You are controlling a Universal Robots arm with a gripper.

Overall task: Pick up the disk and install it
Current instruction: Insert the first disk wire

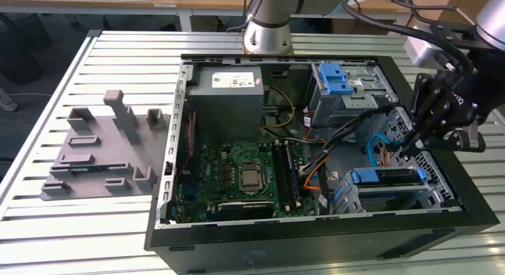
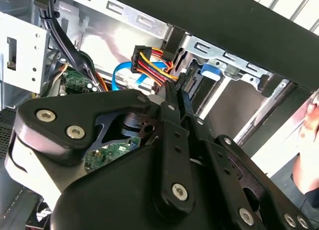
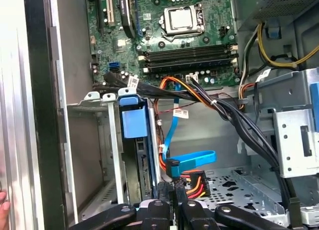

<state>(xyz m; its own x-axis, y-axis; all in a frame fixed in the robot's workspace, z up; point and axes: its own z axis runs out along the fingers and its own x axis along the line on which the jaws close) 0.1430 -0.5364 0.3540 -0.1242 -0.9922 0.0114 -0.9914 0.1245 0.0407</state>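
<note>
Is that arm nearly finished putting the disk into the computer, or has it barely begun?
Mostly done, it seems: the disk already stands inside its metal bay. The gripper seems to hold something small, its fingers nearly together beside the coloured power plug and the blue cable. Both hang loose by the bay, so the wiring looks unfinished.

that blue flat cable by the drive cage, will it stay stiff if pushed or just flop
Probably floppy: the blue flat cable already curls in a loose loop. Likely light, being thin. It may spring back, given that bend.
</note>
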